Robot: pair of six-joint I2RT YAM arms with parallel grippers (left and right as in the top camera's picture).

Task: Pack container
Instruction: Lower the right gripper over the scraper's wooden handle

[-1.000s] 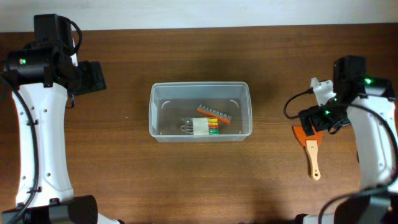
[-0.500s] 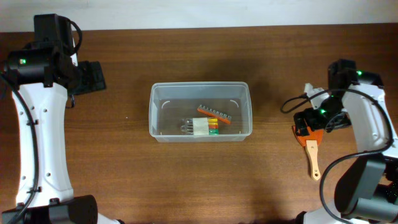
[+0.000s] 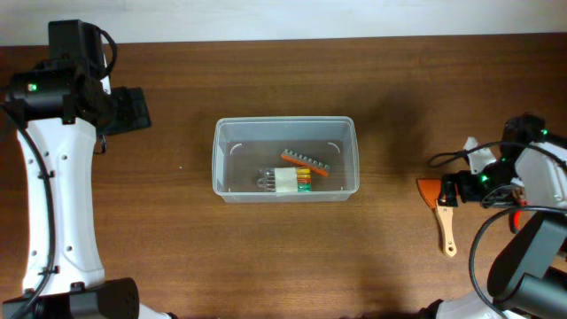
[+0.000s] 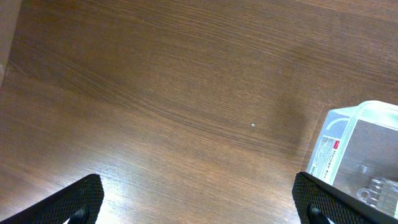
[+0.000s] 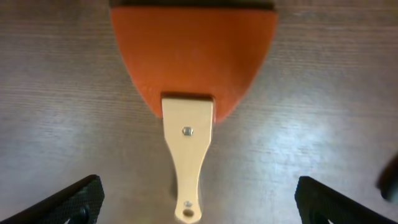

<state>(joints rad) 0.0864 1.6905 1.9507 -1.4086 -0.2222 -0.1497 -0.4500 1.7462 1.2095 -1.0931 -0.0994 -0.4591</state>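
Observation:
The clear plastic container stands mid-table, holding an orange bit strip and a white block with coloured tips. Its corner shows at the right of the left wrist view. My left gripper hangs open far left of it, over bare wood. An orange scraper with a wooden handle lies at the right. My right gripper is open above it. The handle lies between the wide-apart fingers, and neither touches it. The orange blade fills the upper view.
Brown wooden table all round. A pale wall strip runs along the far edge. The white arm links stand at the left and right sides.
The right arm has swung outward toward the table's right edge, and its gripper has shifted slightly nearer over the scraper. The left arm and the container have not moved.

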